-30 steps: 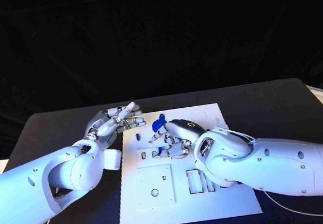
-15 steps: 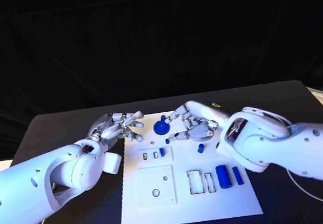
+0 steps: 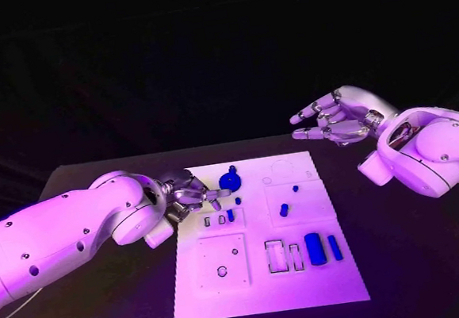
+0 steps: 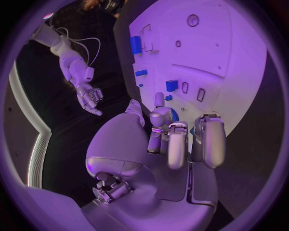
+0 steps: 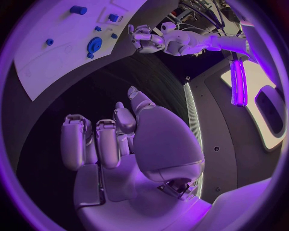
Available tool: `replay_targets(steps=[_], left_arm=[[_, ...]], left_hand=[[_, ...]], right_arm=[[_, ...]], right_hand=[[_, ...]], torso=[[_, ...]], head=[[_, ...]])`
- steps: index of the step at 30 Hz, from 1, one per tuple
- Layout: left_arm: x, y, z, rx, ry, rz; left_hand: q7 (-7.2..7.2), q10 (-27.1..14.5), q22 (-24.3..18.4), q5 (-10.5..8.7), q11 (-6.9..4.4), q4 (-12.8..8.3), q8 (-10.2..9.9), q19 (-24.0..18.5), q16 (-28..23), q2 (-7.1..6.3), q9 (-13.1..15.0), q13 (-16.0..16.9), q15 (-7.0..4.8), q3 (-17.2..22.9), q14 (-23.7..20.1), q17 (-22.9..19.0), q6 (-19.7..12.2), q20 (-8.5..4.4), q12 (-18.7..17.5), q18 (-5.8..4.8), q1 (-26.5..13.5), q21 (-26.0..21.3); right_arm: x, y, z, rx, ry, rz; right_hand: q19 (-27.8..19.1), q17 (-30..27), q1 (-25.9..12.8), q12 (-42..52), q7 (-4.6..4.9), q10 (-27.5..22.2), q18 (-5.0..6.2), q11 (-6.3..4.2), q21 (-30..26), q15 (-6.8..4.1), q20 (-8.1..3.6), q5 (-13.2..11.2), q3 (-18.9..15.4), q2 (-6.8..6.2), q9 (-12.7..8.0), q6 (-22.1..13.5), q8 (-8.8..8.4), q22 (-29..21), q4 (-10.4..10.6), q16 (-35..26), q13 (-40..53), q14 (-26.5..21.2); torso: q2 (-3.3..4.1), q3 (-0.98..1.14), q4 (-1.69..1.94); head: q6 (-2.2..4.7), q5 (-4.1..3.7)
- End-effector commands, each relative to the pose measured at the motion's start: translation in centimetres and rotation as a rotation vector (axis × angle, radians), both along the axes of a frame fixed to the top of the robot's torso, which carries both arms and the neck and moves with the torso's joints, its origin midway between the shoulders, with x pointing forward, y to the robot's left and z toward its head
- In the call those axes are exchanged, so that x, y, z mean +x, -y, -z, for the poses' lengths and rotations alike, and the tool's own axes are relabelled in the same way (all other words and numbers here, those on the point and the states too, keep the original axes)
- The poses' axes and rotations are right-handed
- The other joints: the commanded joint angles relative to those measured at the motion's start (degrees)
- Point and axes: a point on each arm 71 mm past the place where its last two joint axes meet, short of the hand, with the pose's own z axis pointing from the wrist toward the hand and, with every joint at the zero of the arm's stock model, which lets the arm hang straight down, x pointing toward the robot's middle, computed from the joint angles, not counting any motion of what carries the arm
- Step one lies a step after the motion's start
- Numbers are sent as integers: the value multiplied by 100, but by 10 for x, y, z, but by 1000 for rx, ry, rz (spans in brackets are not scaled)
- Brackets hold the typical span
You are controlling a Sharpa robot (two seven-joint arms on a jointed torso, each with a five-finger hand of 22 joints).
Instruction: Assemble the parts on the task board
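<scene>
The black surface (image 3: 111, 304) carries the white task board (image 3: 264, 282) at its middle, running from near the front edge toward the back.

The left hand (image 3: 189, 195) sits low at the board's left edge, near its back-left corner; its fingers (image 4: 178, 144) are curled together, and I cannot tell whether they hold anything.

The right hand (image 3: 334, 122) is raised well clear of the board, above the surface's back-right part, fingers (image 5: 108, 142) apart and holding nothing.

A round blue part (image 3: 230, 180) lies near the board's back edge, just beside the left hand. A blue cylinder (image 3: 315, 249) and a thin blue bar (image 3: 336, 247) lie side by side toward the board's front-right. A small blue piece (image 3: 284, 210) sits near the board's middle.
</scene>
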Motion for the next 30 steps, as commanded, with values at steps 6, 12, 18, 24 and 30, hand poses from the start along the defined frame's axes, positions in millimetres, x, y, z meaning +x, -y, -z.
replay_targets(steps=[6, 12, 18, 24, 30], left_arm=[[11, 10, 1, 332, -2, 73], [22, 25, -1, 370, -3, 94], [26, 37, 0, 383, -7, 111], [29, 43, 1, 411, -14, 135], [30, 48, 2, 463, -6, 170]], left_hand=[[-30, -34, 674, -29, -70, 2, 524, 287, 17, 157, 596, 480, -55, -399, 595, 1505, -288, -60, 441, -145, 44, 260], [-42, -49, 935, -31, -84, 1, 754, 383, 17, 197, 894, 572, -71, -661, 595, 1505, -449, -71, 516, -194, -87, 399], [-53, -52, 1059, -30, -93, -1, 909, 430, 17, 260, 1109, 626, -81, -800, 595, 1505, -562, -81, 556, -219, -77, 463], [-56, -59, 1080, -29, -95, -12, 976, 437, 17, 307, 1210, 636, -83, -834, 595, 1505, -617, -83, 561, -223, -7, 474], [-56, -61, 1097, -29, -95, -8, 1000, 443, 17, 332, 1247, 641, -82, -845, 595, 1505, -637, -83, 563, -226, 9, 482]], right_arm=[[3, 6, 0, 66, -37, 9], [5, 6, 1, 53, -39, 12], [6, 7, 2, 41, -40, 14], [7, 6, 2, 34, -43, 13], [7, 5, 3, 31, -44, 10]], right_hand=[[-44, 381, 44, -30, 10, -25, 63, -13, -28, -46, 2, 37, 20, -9, -2, 27, 2, -18, 2, -47, -20, 311], [-54, 364, 31, -51, 11, -33, 66, -12, -39, -46, 1, 44, 8, -21, -6, 20, -6, -36, 8, -62, -38, 307], [-56, 362, 29, -52, 11, -33, 67, -12, -41, -45, 0, 45, 6, -22, -7, 19, -7, -39, 9, -64, -40, 307], [-66, 353, 20, -67, 12, -39, 71, -11, -50, -45, 0, 48, -3, -29, -10, 14, -11, -56, 13, -72, -52, 306], [-71, 349, 17, -73, 12, -42, 72, -11, -54, -45, -1, 49, -6, -31, -10, 13, -13, -64, 14, -76, -57, 305]], torso=[[-23, 12, 4], [-15, 12, -5], [-8, 5, -12], [-2, 4, -10], [-7, 7, -14]], head=[[-28, -6], [-50, 26], [-63, 35], [-85, 31], [-120, 43]])
